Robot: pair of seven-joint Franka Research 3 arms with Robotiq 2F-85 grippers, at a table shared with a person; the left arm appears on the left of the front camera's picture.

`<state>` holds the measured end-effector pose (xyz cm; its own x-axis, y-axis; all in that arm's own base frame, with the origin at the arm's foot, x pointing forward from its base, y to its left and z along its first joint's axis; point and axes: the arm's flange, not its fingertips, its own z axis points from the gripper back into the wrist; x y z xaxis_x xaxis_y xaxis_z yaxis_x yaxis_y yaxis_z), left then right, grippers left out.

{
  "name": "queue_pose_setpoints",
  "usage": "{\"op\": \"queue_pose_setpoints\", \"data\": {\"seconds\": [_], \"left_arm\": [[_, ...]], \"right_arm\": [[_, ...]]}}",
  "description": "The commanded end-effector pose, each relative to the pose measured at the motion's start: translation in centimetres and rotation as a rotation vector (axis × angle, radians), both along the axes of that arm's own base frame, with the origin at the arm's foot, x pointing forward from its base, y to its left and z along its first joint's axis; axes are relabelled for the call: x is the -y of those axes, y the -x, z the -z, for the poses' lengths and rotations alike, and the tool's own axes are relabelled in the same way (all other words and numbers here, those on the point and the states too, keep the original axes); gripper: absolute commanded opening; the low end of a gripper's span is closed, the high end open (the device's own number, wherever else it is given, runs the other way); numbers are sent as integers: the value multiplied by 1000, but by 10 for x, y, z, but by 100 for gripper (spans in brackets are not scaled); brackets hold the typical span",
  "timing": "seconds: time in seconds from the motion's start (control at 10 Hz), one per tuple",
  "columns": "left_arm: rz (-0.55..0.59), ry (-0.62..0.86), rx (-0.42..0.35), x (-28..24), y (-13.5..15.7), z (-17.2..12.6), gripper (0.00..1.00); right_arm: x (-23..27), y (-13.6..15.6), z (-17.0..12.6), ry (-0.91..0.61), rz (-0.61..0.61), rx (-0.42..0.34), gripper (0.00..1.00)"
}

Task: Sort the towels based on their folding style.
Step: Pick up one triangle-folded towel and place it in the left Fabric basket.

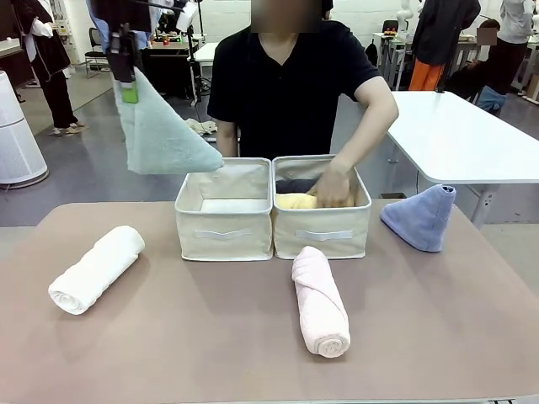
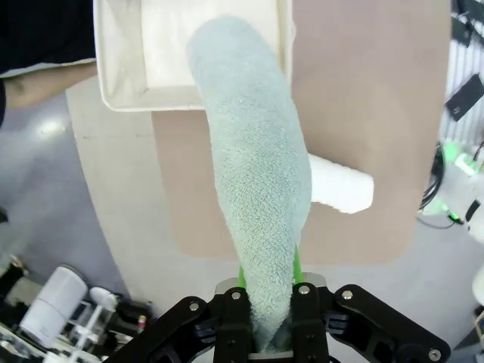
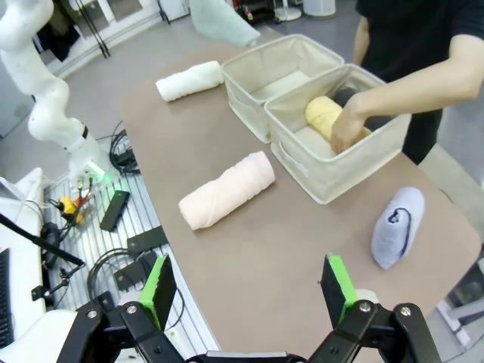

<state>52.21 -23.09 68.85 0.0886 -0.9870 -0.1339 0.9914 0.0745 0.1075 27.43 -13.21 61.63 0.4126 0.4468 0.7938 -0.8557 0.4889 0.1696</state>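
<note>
**Mint towel cone held above the left bin**

The left gripper [image 1: 128, 93] is clamped tight on the tip of a pale mint terry towel folded into a cone [image 1: 164, 130]. It holds the towel in the air above and just left of the left beige fabric bin [image 1: 223, 233]. The right gripper [image 3: 249, 290] has its jaws wide apart and holds nothing. A person's hand [image 1: 333, 187], fingers curled, rests on a yellow rolled towel [image 1: 295, 201] in the right beige fabric bin [image 1: 322, 236], beside a dark grey towel [image 1: 295, 184]. On the brown table [image 1: 194, 345] lie a white rolled towel [image 1: 95, 269] at near left, a pink rolled towel [image 1: 320, 301] at near centre, and a periwinkle-blue towel cone [image 1: 419, 217] at right.
</note>
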Motion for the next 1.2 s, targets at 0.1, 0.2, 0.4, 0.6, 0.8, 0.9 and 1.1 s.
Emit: {"op": "queue_pose_setpoints", "data": {"seconds": [0.1, 0.2, 0.4, 0.6, 0.8, 0.9, 1.1], "left_arm": [[163, -89, -20, 46, -32, 1, 17], [180, -87, -42, 56, -35, 10, 17], [191, -75, -69, 71, -36, 28, 17], [171, -62, -78, 77, -37, 50, 17], [168, -17, -104, 82, -41, 65, 17], [167, -3, -109, 89, -43, 71, 17], [174, -5, -118, 100, -45, 77, 17]], "right_arm": [[-1, 0, 1, -12, -11, 10, 100], [-1, 0, 1, -12, -11, 10, 100], [-1, 0, 1, -12, -11, 10, 100], [-1, 0, 1, -12, -11, 10, 100], [-1, 0, 1, -12, -11, 10, 100], [-1, 0, 1, -12, -11, 10, 100], [-1, 0, 1, -12, -11, 10, 100]]}}
